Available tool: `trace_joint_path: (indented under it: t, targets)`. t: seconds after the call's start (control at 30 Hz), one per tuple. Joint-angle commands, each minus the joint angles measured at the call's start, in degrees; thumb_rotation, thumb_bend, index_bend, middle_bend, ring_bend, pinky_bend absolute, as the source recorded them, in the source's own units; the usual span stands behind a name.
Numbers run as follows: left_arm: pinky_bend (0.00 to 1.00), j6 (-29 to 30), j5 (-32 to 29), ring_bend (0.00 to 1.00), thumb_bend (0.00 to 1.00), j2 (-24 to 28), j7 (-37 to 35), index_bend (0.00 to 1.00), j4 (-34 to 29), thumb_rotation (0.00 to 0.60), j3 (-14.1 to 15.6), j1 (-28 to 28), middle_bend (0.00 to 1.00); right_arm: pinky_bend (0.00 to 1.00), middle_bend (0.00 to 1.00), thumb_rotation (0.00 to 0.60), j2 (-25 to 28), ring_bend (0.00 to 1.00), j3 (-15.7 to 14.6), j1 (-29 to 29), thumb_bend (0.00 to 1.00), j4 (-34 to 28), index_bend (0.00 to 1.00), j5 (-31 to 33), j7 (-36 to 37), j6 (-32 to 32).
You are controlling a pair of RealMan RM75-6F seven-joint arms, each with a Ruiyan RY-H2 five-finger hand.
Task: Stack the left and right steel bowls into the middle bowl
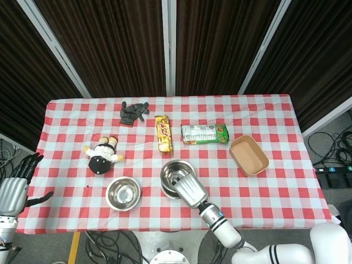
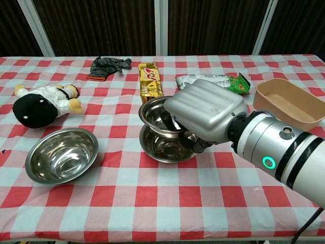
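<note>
- My right hand (image 2: pixel 205 114) holds the right steel bowl (image 2: pixel 155 113) by its rim, tilted, just above the middle bowl (image 2: pixel 162 148).
- The left bowl (image 2: pixel 62 155) sits alone on the checkered table (image 2: pixel 152 203), near the plush toy (image 2: pixel 43 104).
- My left hand (image 1: pixel 14 190) is beside the table edge, fingers spread and holding nothing.

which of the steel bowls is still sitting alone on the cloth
The round steel bowl on the left, near the plush doll. The other two are together: the right hand holds one tilted above the middle bowl.
</note>
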Motion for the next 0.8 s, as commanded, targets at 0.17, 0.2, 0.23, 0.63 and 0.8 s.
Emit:
trace_joint_path:
  t: [0.17,0.2,0.23,0.63,0.8]
  targets:
    - [0.22,0.0,0.2,0.09,0.07,-0.1,0.0,0.13,0.2,0.6,0.0,-0.1,0.17,0.73,0.36,0.6,3.3,0.77,-0.8,0.9,0.0,-2.7,0.34,1.3,0.7,0.0]
    - [0.22,-0.1,0.3,0.09,0.07,-0.1,0.1,0.13,0.1,0.6,0.0,-0.1,0.17,0.73,0.34,0.6,3.7,0.77,-0.9,0.9,0.0,-3.1,0.33,1.5,0.7,0.2]
    - [0.22,-0.1,0.4,0.09,0.07,-0.1,0.2,0.13,0.0,0.6,0.0,-0.2,0.17,0.73,0.33,0.6,4.4,0.77,-1.1,1.0,0.0,-3.7,0.32,1.9,0.8,0.3]
    - [0.22,-0.1,0.6,0.09,0.07,0.4,2.6,0.13,-2.0,0.6,-0.2,-0.5,0.17,0.73,0.32,0.6,16.4,0.76,-3.0,-3.9,0.0,-14.1,0.3,-5.1,6.6,10.7]
    - [0.22,-0.6,0.9,0.09,0.07,0.5,4.9,0.13,-3.1,0.6,0.4,-0.5,0.17,0.72,0.33,0.6,22.4,0.67,-3.7,-9.8,0.0,-15.1,0.29,-11.6,16.0,19.6]
